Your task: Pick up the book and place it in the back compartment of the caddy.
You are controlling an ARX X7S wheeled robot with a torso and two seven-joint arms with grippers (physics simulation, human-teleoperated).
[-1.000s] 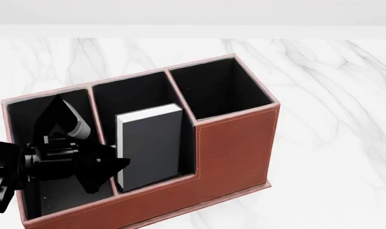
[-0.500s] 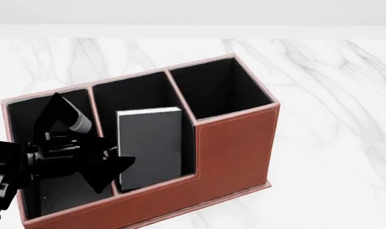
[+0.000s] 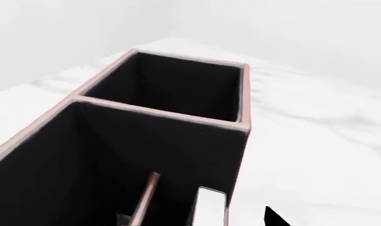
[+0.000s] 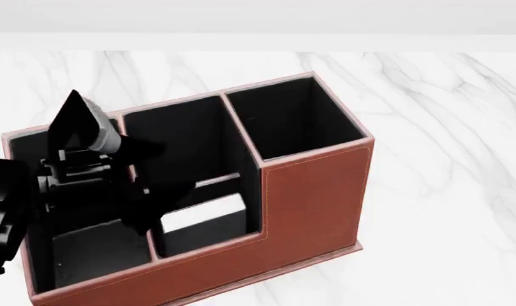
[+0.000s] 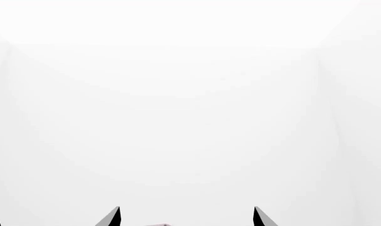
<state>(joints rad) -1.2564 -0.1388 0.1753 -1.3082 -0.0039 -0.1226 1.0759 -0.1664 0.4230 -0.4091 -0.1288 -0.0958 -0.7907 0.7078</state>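
Left gripper (image 4: 113,172) hangs above the caddy (image 4: 309,197), jaws spread wide and holding nothing. Just beside and below the jaws: book (image 4: 202,215) low in the middle cell, likely dropped clear. Farther off: right gripper (image 5: 185,217), jaws apart, empty.

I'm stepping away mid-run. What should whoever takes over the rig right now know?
Left gripper: open, above the caddy, holding nothing.
Right gripper: open, empty, facing blank white.
Book: dropped low into the caddy's middle cell, its white page edge up.
Done: book released inside the caddy.
Left: confirm that this cell is the back compartment, then lift the left arm clear.
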